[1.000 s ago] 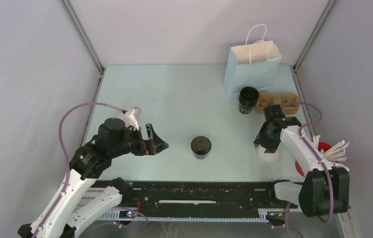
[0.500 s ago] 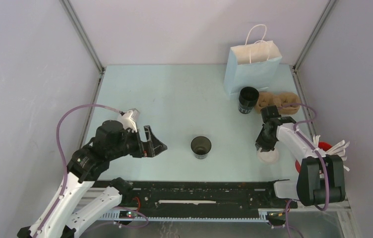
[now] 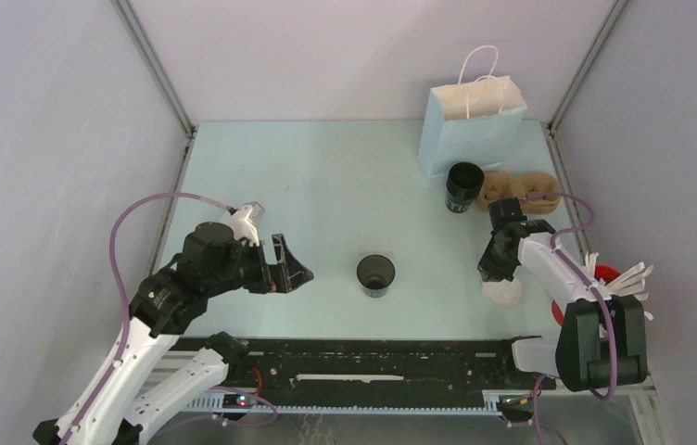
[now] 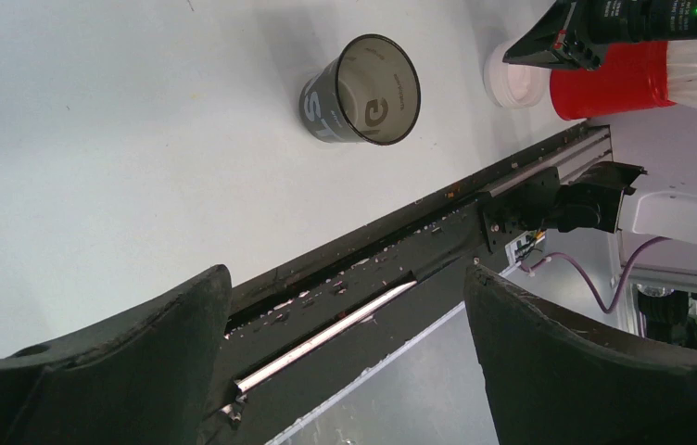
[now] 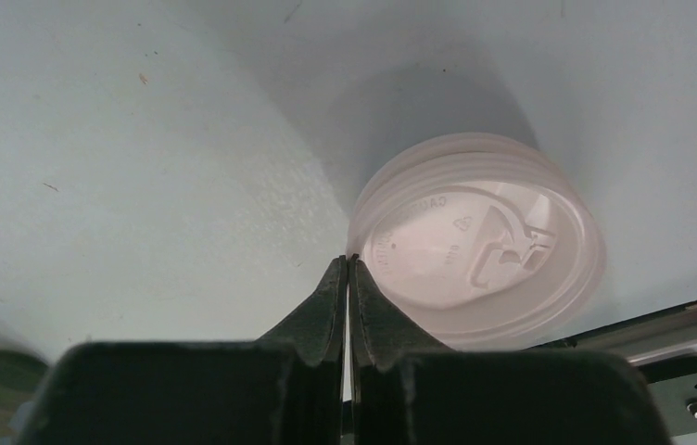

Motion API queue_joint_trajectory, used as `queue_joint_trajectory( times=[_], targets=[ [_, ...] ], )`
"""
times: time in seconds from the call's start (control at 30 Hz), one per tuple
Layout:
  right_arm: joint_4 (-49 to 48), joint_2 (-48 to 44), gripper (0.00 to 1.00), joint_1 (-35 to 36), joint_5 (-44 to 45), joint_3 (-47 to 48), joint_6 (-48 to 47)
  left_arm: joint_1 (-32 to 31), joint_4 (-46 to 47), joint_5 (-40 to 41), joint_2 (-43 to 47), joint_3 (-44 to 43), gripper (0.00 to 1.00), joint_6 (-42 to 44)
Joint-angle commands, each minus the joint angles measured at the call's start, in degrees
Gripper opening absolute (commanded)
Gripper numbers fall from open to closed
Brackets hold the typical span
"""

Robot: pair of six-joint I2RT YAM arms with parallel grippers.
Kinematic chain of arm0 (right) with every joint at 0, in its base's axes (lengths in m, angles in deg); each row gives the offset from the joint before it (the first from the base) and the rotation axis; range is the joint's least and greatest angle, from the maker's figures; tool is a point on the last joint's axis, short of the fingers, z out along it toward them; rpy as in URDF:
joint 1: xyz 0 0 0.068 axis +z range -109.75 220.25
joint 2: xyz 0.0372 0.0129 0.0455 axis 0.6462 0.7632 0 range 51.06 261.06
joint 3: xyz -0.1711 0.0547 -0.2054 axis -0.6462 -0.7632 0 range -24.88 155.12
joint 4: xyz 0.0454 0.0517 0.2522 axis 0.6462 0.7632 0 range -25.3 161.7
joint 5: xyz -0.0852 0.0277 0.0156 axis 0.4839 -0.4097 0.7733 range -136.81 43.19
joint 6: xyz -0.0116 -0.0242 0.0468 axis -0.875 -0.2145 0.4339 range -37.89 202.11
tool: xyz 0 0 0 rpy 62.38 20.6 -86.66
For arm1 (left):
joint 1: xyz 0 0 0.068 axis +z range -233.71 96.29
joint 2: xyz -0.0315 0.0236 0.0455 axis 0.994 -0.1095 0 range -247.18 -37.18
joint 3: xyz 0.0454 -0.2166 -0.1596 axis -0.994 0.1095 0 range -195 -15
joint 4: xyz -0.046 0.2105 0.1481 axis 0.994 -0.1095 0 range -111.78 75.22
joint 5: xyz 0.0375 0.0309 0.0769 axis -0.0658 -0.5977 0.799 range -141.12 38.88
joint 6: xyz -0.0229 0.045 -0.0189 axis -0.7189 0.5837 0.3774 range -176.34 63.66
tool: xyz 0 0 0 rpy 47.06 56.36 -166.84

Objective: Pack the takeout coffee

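A dark paper cup (image 3: 375, 275) stands open-topped at mid table; the left wrist view shows it too (image 4: 363, 90). A second dark cup (image 3: 464, 187) stands by the pale blue paper bag (image 3: 470, 125) and a brown cup carrier (image 3: 532, 190). A white lid (image 3: 504, 293) lies near the front right. My right gripper (image 3: 492, 274) points down at the lid's left edge. In the right wrist view its jaws (image 5: 349, 263) are pressed together on the rim of that lid (image 5: 484, 250). My left gripper (image 3: 294, 263) hangs wide open left of the middle cup, with nothing between its fingers (image 4: 347, 278).
A red cup (image 3: 604, 276) holding white sticks stands at the right edge, just beyond the lid. The black rail (image 3: 373, 357) runs along the table's near edge. Frame posts rise at both back corners.
My right gripper's jaws have closed at the lid's left rim and the wrist has turned more upright. The left arm has barely shifted.
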Motion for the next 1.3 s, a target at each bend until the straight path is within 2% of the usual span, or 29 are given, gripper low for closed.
queue_joint_trajectory(
  times=[0.0,0.3,0.57,0.67,0.83,0.93,1.27],
  targets=[
    [1.02,-2.62,0.05,0.82,2.1,0.86,0.49,-0.33,0.75,-1.29,-0.37,-2.4,1.0,1.56],
    [4.75,-6.04,0.03,1.07,2.49,3.73,-0.04,-0.35,0.76,-1.69,-0.6,-2.07,1.0,1.4],
    [2.71,-3.69,0.11,0.08,-1.02,3.74,-2.06,-0.35,1.02,-1.82,-0.46,-1.88,1.0,1.16],
    [2.22,-3.35,0.2,-0.36,-1.25,3.67,-2.78,-0.35,0.97,-1.73,-0.3,-1.68,1.0,1.05],
    [1.26,-2.52,0.16,-0.9,-1.75,3.65,-3.62,-0.36,1.02,-1.64,-0.03,-1.41,1.0,1.08],
    [1.85,-2.1,0.24,-0.92,-1.76,3.56,-3.41,-0.36,0.96,-1.73,-0.08,-1.31,1.0,1.2],
    [-1.0,0.73,0.23,-1.06,-1.59,2.06,-3.76,-0.36,0.96,-1.91,-0.25,-1.3,1.0,1.54]
  ],
)
